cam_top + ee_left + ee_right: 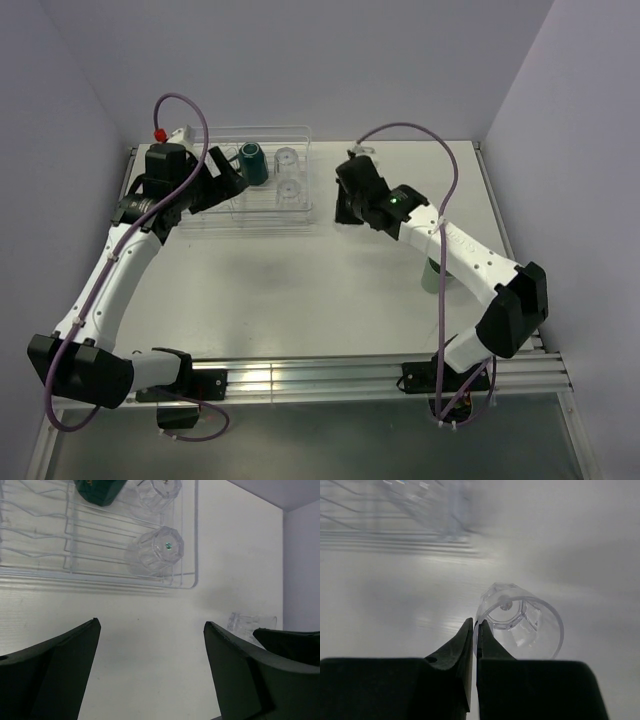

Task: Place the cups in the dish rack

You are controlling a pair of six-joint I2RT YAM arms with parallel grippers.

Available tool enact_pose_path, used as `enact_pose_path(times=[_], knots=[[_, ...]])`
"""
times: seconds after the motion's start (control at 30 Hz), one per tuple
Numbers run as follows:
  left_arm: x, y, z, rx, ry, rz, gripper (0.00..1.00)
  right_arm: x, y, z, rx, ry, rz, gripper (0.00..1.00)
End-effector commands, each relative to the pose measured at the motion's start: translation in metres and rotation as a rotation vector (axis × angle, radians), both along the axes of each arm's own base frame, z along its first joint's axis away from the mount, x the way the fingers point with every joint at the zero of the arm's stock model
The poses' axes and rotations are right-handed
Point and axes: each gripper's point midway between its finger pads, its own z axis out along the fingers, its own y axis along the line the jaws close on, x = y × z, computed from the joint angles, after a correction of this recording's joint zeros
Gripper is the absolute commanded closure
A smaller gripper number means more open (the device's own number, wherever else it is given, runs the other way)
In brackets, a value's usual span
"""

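clear glass tumbler [530,622], held sideways: my right gripper [476,623] seems clenched on its thin rim; i fear slipping.

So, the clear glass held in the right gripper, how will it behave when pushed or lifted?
The glass is held in the air by its rim, so a push would not roll it. Its walls look smooth and shiny, so it may slip when gripped. It looks thin and stiff, likely light but breakable.
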Motion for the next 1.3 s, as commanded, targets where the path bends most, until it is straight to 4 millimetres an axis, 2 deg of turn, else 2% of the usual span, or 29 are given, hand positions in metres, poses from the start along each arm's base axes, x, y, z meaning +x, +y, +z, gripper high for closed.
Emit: enact_pose_path(times=[0.0, 0.17, 0.23, 0.27, 0.33, 0.37, 0.4, 0.47, 0.5, 0.53, 0.6, 0.63, 0.67, 0.7, 0.73, 0.8, 0.83, 0.87, 0.93, 1.17, 1.27], knots=[[0.001, -0.017, 0.023, -0.064, -0.079, -0.096, 0.07, 0.025, 0.054, 0.071, 0.217, -0.123, 0.157, 1.0], [-0.001, -0.041, 0.044, -0.182, -0.146, -0.207, 0.03, 0.03, 0.113, 0.138, 0.549, -0.16, 0.395, 1.0], [-0.003, -0.046, 0.05, -0.215, -0.155, -0.237, 0.02, 0.032, 0.124, 0.155, 0.642, -0.167, 0.452, 1.0], [-0.001, -0.048, 0.051, -0.238, -0.16, -0.24, 0.02, 0.029, 0.131, 0.173, 0.736, -0.174, 0.513, 1.0], [-0.006, -0.055, 0.054, -0.292, -0.157, -0.272, 0.02, 0.029, 0.139, 0.179, 0.822, -0.148, 0.567, 1.0], [-0.006, -0.056, 0.055, -0.314, -0.187, -0.288, 0.02, 0.028, 0.143, 0.191, 0.91, -0.131, 0.619, 1.0], [-0.008, -0.059, 0.057, -0.335, -0.2, -0.302, 0.02, 0.027, 0.145, 0.189, 0.945, -0.109, 0.634, 1.0], [-0.015, -0.062, 0.057, -0.375, -0.209, -0.321, 0.02, 0.028, 0.147, 0.201, 1.045, -0.099, 0.68, 1.0], [-0.014, -0.063, 0.063, -0.383, -0.242, -0.33, 0.02, 0.029, 0.147, 0.199, 1.071, -0.085, 0.686, 1.0], [-0.016, -0.063, 0.063, -0.391, -0.246, -0.335, 0.02, 0.028, 0.146, 0.21, 1.125, -0.095, 0.699, 1.0], [-0.018, -0.064, 0.067, -0.397, -0.266, -0.344, 0.02, 0.031, 0.143, 0.205, 1.173, -0.066, 0.708, 1.0], [-0.019, -0.064, 0.068, -0.4, -0.271, -0.347, 0.03, 0.03, 0.142, 0.215, 1.226, -0.07, 0.724, 1.0], [-0.02, -0.065, 0.07, -0.405, -0.277, -0.356, 0.03, 0.031, 0.143, 0.212, 1.248, -0.05, 0.726, 1.0], [-0.021, -0.065, 0.072, -0.409, -0.286, -0.359, 0.03, 0.029, 0.142, 0.211, 1.263, -0.032, 0.744, 1.0], [-0.02, -0.065, 0.075, -0.414, -0.299, -0.36, 0.03, 0.027, 0.142, 0.217, 1.299, -0.032, 0.764, 1.0], [-0.024, -0.065, 0.078, -0.416, -0.307, -0.366, 0.02, 0.026, 0.144, 0.21, 1.326, 0.001, 0.774, 1.0], [-0.024, -0.065, 0.085, -0.418, -0.34, -0.372, 0.02, 0.023, 0.143, 0.215, 1.353, 0.002, 0.788, 1.0], [-0.024, -0.065, 0.087, -0.418, -0.347, -0.37, 0.02, 0.024, 0.143, 0.21, 1.365, 0.018, 0.785, 1.0], [-0.024, -0.065, 0.09, -0.419, -0.354, -0.369, 0.02, 0.019, 0.142, 0.215, 1.399, 0.028, 0.811, 1.0], [-0.021, -0.067, 0.093, -0.44, -0.352, -0.374, 0.04, 0.015, 0.14, 0.213, 1.443, 0.058, 0.829, 1.0], [-0.02, -0.066, 0.091, -0.445, -0.346, -0.367, 0.05, 0.01, 0.138, 0.219, 1.482, 0.061, 0.864, 1.0]])
